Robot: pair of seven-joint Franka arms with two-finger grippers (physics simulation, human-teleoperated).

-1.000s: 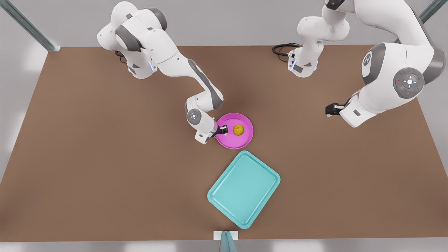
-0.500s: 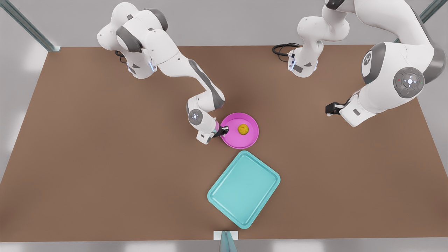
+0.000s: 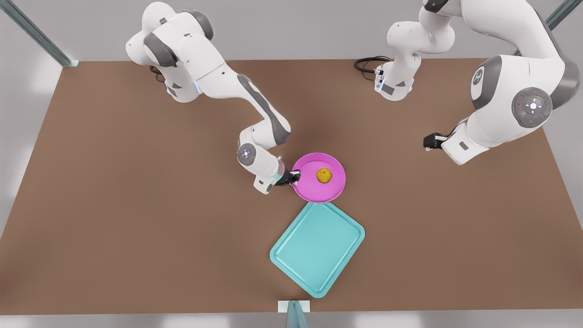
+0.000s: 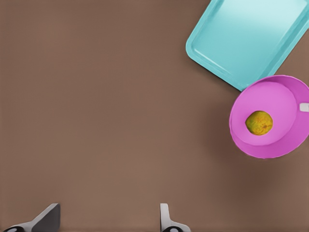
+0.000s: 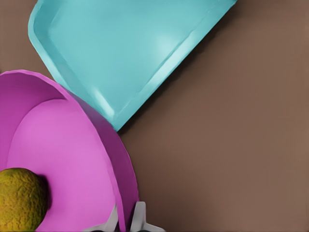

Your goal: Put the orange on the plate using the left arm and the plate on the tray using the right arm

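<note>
The pink plate (image 3: 309, 187) carries the orange (image 3: 324, 175) near its middle. My right gripper (image 3: 294, 175), on the arm at the front view's left, is shut on the plate's rim. In the right wrist view the rim (image 5: 113, 159) runs between the gripper's (image 5: 126, 218) two fingers, with the orange (image 5: 19, 198) inside. The plate's near edge overlaps the far corner of the teal tray (image 3: 317, 249). My left gripper (image 4: 108, 210) stands open and holds nothing, waiting at the front view's right (image 3: 430, 142), far from the plate (image 4: 285, 142) and the orange (image 4: 259, 123).
The brown table (image 3: 136, 205) stretches wide on both sides of the tray (image 4: 251, 34). A black cable (image 3: 366, 64) coils at the base of the far arm. A small metal post (image 3: 295, 314) stands at the table's near edge.
My right gripper has carried the plate with the orange toward the front view's right and nearer the tray, so that it now overlaps the tray's corner. The left arm has not moved.
</note>
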